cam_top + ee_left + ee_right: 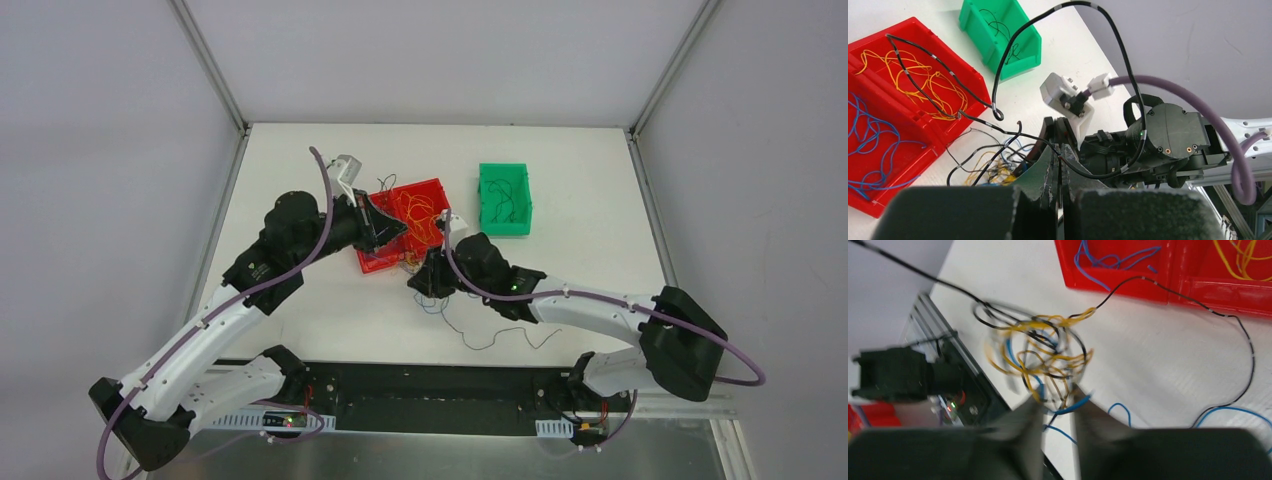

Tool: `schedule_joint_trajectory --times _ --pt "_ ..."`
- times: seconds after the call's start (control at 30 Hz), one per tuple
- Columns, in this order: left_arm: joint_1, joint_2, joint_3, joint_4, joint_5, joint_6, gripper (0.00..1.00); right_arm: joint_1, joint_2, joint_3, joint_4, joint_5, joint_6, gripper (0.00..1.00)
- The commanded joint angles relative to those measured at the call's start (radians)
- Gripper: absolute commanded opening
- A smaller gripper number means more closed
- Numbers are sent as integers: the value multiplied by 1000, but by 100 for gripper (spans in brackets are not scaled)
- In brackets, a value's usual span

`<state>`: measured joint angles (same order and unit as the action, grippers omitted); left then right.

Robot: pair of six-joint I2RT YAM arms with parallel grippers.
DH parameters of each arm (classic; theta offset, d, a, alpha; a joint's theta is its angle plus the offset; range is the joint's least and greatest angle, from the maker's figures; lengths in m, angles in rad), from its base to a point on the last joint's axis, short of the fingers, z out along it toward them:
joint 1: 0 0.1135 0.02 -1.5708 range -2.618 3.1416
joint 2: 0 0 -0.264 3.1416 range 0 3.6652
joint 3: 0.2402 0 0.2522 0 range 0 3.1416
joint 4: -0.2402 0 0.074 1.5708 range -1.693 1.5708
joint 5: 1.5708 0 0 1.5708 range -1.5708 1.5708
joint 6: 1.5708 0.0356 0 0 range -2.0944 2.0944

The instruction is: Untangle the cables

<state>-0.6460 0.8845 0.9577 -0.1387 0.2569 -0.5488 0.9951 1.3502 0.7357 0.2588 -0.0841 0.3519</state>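
The left gripper, pressed shut, pinches a thin black banded cable, while the right gripper holds its rough dark fingers slightly apart around a curly yellow-blue-black tangle at their tips.

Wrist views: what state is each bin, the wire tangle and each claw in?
Red two-compartment plastic bin: sorted orange-yellow wires and blue wires inside.
Green plastic bin: few black wires inside.
Mixed-colour wire tangle: knotted, held up above white table.
Left claw: shut on banded black cable.
Right claw: open, astride tangle's edge.
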Motion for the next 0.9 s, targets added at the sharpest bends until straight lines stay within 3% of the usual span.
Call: schedule_joint_trajectory --times 0.0,0.07,0.23,0.47,0.67,0.87 --pt "8 -24 42 8 -11 -22 0 8 -23 -7 151 145 -8 1" --pt "8 -36 51 -39 -59 -3 0 9 -53 -35 137 174 -4 0" --pt "9 -65 128 -250 -403 137 0 8 -186 -107 -36 271 34 0" --pt "23 -107 207 -398 -723 320 0 -87 -527 -211 -514 569 243 0" --pt "26 -144 174 -413 -803 370 0 -287 -769 -177 -873 665 387 0" --pt "26 -152 189 -450 -906 397 0 -370 -751 -99 -1018 723 438 0"
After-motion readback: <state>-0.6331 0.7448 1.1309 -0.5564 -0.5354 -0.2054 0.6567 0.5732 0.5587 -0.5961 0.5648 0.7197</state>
